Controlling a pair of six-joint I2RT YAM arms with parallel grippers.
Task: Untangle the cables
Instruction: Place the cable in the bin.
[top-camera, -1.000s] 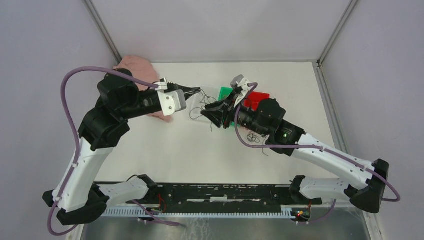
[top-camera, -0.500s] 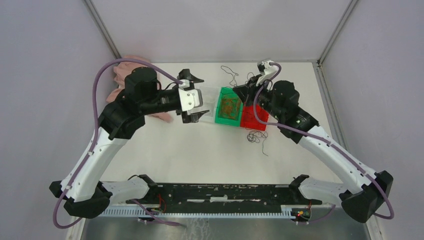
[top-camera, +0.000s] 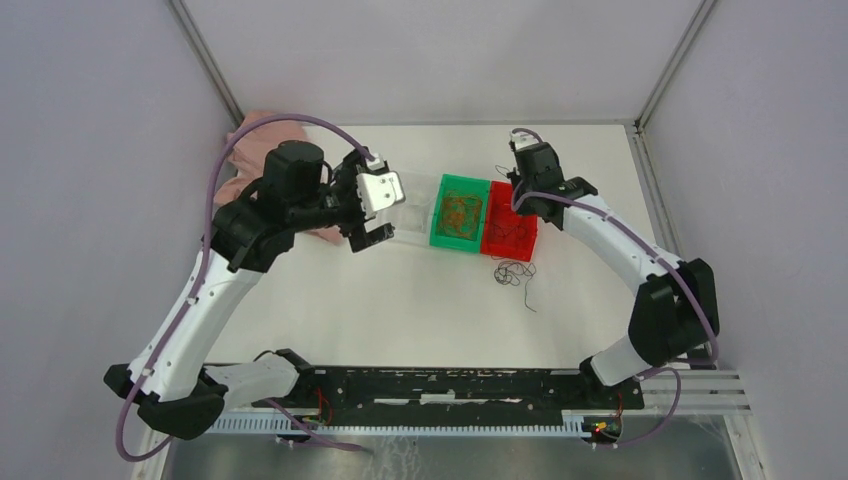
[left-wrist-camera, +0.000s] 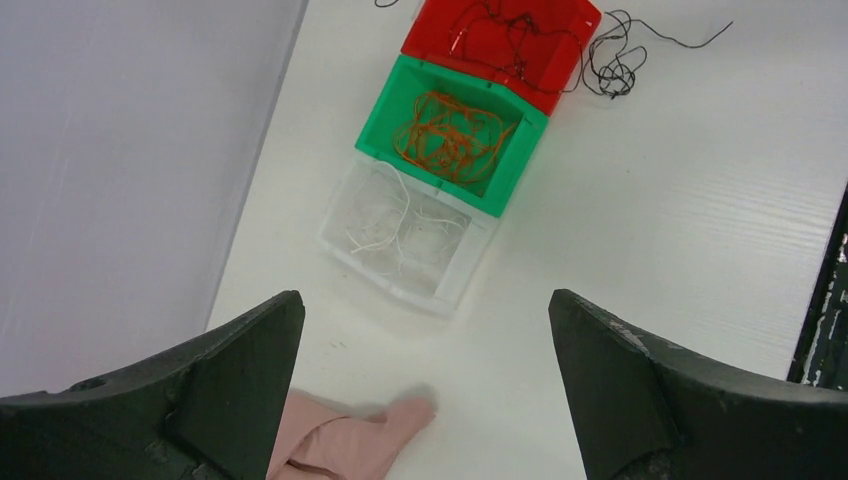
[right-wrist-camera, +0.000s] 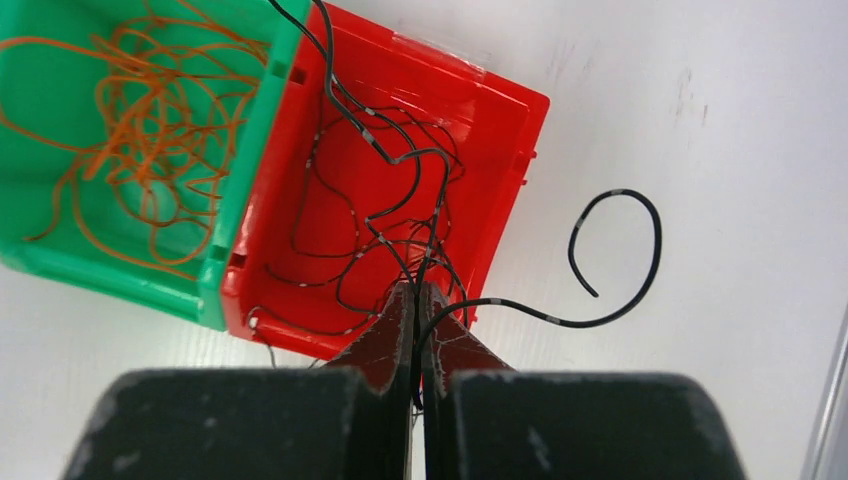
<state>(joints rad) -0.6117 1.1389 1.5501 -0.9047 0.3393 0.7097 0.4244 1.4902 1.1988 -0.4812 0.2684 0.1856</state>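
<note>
Currently R hand (right-wrist-camera: 415, 292) pinched shut on black cable (right-wrist-camera: 441, 182) over red bin (right-wrist-camera: 521, 128), L hand (left-wrist-camera: 425, 302) wide open, empty; advise lowering trailing end inside bin before release.

Light bright, even and diffuse in all three views, from above. Shadows faint and soft-edged, clearest beside the pink cloth at bottom of the left wrist view. Fingers (right-wrist-camera: 388, 335) at bottom of wrist frames slightly blurred.
</note>
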